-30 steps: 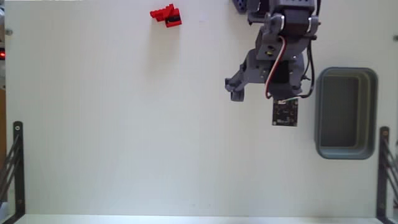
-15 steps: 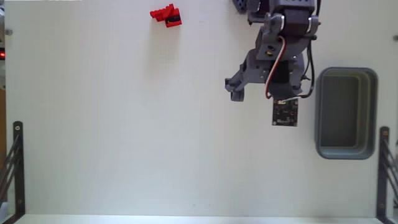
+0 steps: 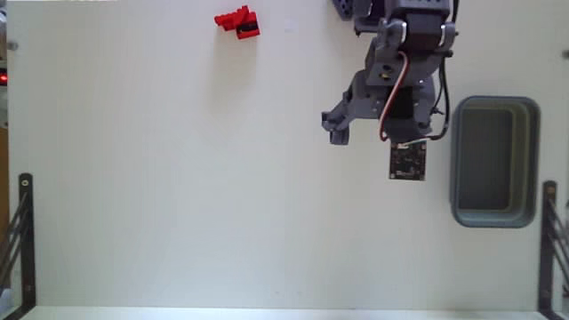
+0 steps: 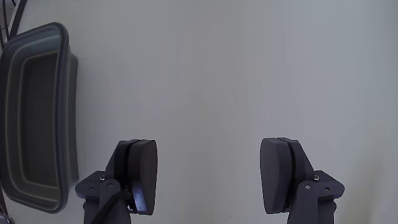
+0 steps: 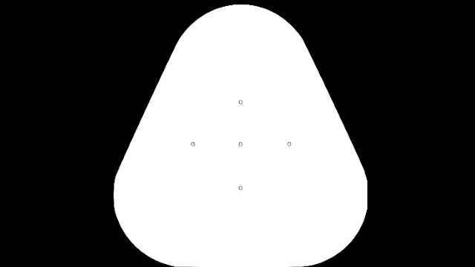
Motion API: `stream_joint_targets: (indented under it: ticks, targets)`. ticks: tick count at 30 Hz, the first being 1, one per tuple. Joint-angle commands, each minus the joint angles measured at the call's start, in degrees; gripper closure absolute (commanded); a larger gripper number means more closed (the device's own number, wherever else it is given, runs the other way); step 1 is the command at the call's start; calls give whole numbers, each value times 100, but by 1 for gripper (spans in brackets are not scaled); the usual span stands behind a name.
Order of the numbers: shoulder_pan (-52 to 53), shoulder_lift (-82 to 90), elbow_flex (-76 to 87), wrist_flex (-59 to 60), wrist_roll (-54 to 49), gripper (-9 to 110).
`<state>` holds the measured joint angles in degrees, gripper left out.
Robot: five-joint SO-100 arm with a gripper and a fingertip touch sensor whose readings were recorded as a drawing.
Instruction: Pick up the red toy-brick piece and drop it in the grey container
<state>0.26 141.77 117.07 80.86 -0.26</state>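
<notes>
Gripper (image 4: pixel 208 180) found with fingers spread wide and empty over bare table (image 3: pixel 178 196), evidently staged for approach, since the red toy-brick piece (image 3: pixel 237 22) lies well apart near the fixed view's top edge (grey container (image 3: pixel 494 161) beside the arm).

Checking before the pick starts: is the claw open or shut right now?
Open. In the wrist view the claw shows its two dark fingers wide apart, with only bare white table between them.
</notes>
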Motion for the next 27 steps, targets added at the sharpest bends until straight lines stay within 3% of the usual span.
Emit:
stream_joint_targets:
  ticks: [1,27]
  targets:
    - [-6,35,-252,110,26,-9]
    - [1794,35,-252,110,26,-9]
